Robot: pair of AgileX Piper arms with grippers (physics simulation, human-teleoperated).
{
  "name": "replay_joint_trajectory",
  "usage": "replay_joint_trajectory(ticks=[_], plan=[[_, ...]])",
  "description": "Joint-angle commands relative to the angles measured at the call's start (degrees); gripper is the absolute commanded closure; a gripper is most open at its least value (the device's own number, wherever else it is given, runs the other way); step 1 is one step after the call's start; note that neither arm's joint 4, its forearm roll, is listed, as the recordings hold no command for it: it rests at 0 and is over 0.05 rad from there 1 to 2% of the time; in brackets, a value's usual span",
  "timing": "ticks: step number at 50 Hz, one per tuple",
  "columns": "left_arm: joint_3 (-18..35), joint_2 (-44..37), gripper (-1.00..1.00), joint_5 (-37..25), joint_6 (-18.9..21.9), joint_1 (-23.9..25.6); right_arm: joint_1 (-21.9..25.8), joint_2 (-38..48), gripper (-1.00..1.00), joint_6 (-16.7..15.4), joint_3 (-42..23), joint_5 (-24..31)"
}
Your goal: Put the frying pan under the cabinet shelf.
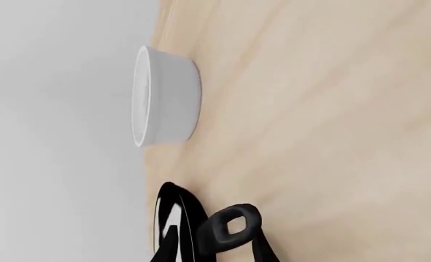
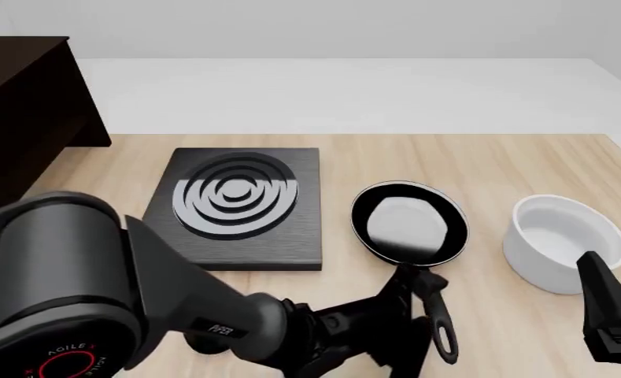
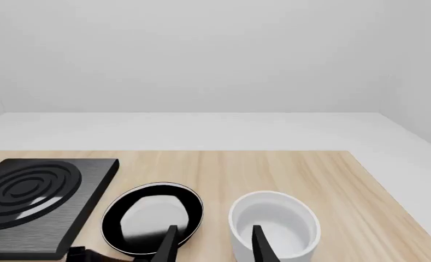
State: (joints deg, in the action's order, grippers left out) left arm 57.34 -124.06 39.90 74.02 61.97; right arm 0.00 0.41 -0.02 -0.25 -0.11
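The left hand (image 2: 420, 303) is closing around the frying pan (image 2: 409, 222) handle for leverage toward the cabinet shelf (image 2: 21, 118); the right hand (image 3: 211, 243) is idling open.

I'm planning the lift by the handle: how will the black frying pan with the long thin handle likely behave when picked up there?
The round black frying pan looks rigid, so it should not flex. Held by its long thin handle, the bowl end will probably sag. Its glossy finish suggests the left gripper could slip.
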Motion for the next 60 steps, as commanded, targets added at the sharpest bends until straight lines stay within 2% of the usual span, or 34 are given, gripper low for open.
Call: replay_joint_trajectory(ticks=[1,16,19,20,27,29,35,51,60], plan=[[4.29,-7.64,-1.00,-2.92,8.01,-0.43,0.00,0.00,-1.00,-0.01,0.00,0.00],[6.13,-7.28,-1.00,-5.72,8.39,-0.55,0.00,0.00,-1.00,0.01,0.00,0.00],[4.76,-6.18,-1.00,-5.37,7.63,0.32,0.01,0.00,-1.00,0.00,0.00,0.00],[3.61,-5.97,1.00,-3.65,8.23,0.83,0.00,0.01,-1.00,0.01,0.00,0.00],[1.91,-4.85,1.00,-2.20,9.03,0.15,0.00,0.00,-1.00,0.00,0.00,0.00],[0.87,-5.86,1.00,-2.06,12.14,-0.60,0.01,0.00,-1.00,0.00,0.00,0.00],[-1.09,-3.30,1.00,-2.31,11.58,-0.62,0.00,0.00,-1.00,0.01,0.00,0.00],[-6.08,5.20,1.00,-0.69,16.19,-0.25,0.00,-0.02,-1.00,-0.01,0.00,0.00],[-5.11,8.43,1.00,-1.84,17.91,-2.10,0.00,0.00,-1.00,0.00,0.00,0.00]])
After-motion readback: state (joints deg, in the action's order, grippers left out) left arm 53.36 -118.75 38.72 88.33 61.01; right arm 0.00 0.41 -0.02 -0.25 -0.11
